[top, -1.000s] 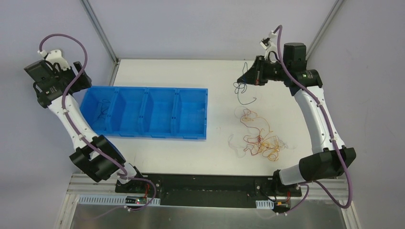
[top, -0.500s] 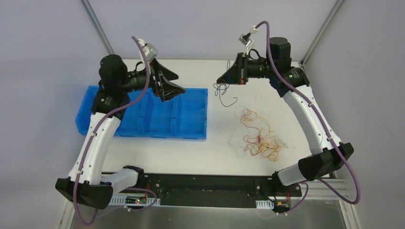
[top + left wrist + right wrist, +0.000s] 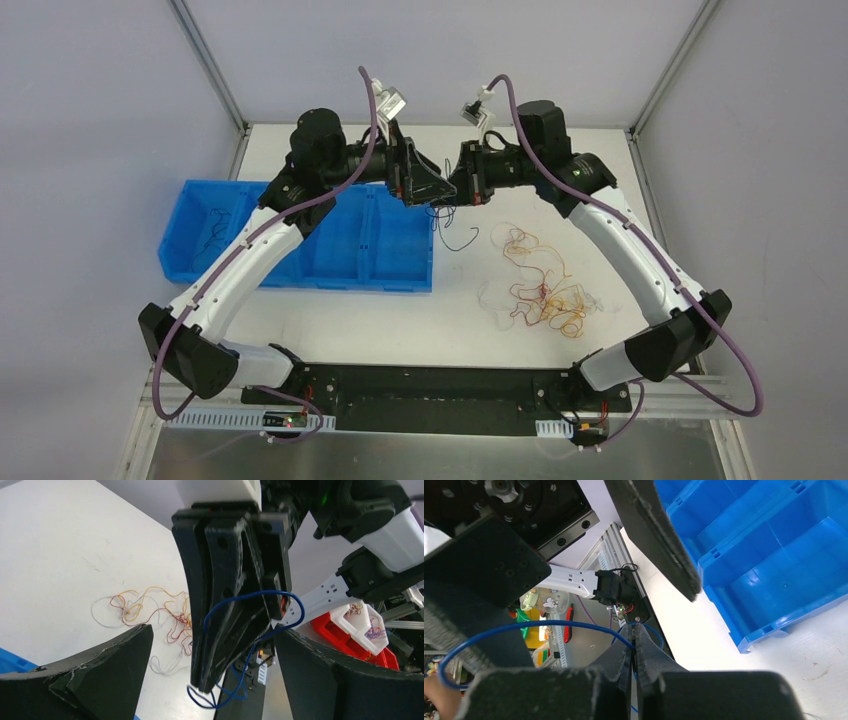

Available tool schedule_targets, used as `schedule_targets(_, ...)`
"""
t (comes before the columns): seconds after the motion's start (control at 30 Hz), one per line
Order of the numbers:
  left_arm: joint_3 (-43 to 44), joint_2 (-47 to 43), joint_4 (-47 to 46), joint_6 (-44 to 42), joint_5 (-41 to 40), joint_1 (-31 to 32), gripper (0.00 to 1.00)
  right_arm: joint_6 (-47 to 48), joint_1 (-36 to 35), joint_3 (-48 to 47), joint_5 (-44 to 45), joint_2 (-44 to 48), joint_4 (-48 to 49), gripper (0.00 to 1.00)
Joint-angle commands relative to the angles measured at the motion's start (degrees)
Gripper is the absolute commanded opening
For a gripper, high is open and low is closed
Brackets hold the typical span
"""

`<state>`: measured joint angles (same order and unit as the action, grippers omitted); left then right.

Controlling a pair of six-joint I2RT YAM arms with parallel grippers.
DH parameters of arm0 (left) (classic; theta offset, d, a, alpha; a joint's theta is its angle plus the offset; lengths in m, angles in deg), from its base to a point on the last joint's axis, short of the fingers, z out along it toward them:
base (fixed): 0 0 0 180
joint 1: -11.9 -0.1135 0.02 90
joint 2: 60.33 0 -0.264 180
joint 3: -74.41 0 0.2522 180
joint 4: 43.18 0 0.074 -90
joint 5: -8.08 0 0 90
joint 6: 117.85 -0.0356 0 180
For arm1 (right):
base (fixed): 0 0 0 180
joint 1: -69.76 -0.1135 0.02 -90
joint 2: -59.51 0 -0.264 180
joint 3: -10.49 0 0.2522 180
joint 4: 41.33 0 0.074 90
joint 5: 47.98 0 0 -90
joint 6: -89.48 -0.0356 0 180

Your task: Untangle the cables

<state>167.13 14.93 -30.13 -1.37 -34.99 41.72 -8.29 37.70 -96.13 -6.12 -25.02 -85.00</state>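
A thin blue cable [image 3: 449, 222] hangs above the table with my right gripper [image 3: 457, 194] shut on it. It loops over those shut fingers in the left wrist view [image 3: 250, 596], and the right wrist view shows the blue cable [image 3: 539, 625] pinched at the right gripper's [image 3: 633, 647] tips. My left gripper [image 3: 438, 190] is open, and its fingers [image 3: 100, 672] stand on either side of the right gripper [image 3: 205, 682] without touching the cable. The remaining cables [image 3: 542, 288], red, orange, yellow and white, lie tangled on the table right of centre.
A blue bin [image 3: 300, 262] with several compartments sits on the left half of the table; a dark cable [image 3: 213, 228] lies in its leftmost compartment. In the left wrist view, red trays [image 3: 360, 625] stand beyond the table's near edge.
The left arm has swung from the far left across the bin to the table's middle, opening its jaws. The right gripper has carried the blue cable leftward to meet it.
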Motion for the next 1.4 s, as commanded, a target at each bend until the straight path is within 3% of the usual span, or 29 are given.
schedule_targets(0.0,3.39,0.89,-5.71,3.61,-3.05,1.46,0.95,1.99,-1.62,0.68,1.72,-0.15,0.42,0.0)
schedule_targets(0.1,3.14,1.41,-6.75,4.18,-3.22,1.86,0.95,1.87,-1.78,0.84,1.49,-0.27,0.6,0.0)
schedule_targets(0.37,4.55,1.74,-9.84,5.74,-4.51,1.85,0.57,1.0,-1.89,3.38,-1.1,0.97,1.11,0.0)
schedule_targets(0.47,4.4,1.74,-11.18,6.51,-3.06,1.82,0.34,0.6,-1.88,3.56,-1.41,1.05,1.71,0.0)
schedule_targets(0.57,4.25,1.46,-11.68,6.82,-1.85,1.75,0.02,0.6,-1.79,3.67,-1.8,1.26,1.79,0.0)
schedule_targets(0.67,4.43,0.94,-11.41,6.83,-1.28,1.09,0.0,0.37,-1.45,4.09,-2.2,1.45,1.8,0.0)
schedule_targets(0.77,5.63,0.44,-11.02,7.22,-2.09,-1.3,0.0,0.48,-0.66,5.56,-2.67,2.02,1.14,0.09)
schedule_targets(0.93,12.76,1.12,-10.85,11.32,-3.83,-9.29,0.0,6.88,1.08,12.58,-2.41,4.21,-3.09,0.13)
schedule_targets(1.03,17.14,1.65,-8.56,10.9,-4.95,-14.19,0.0,10.4,1.65,15.37,-2.27,5.15,-5.63,0.2)
schedule_targets(1.23,21.95,0.51,2.82,6.08,-7.88,-24.52,0.0,15.24,3.79,16.31,-0.69,6.42,-9.92,0.21)
schedule_targets(1.37,25.79,-0.4,14.79,-1.41,-11.76,-33.8,0.0,17.68,7.71,16.24,0.08,7.29,-12.97,0.3)
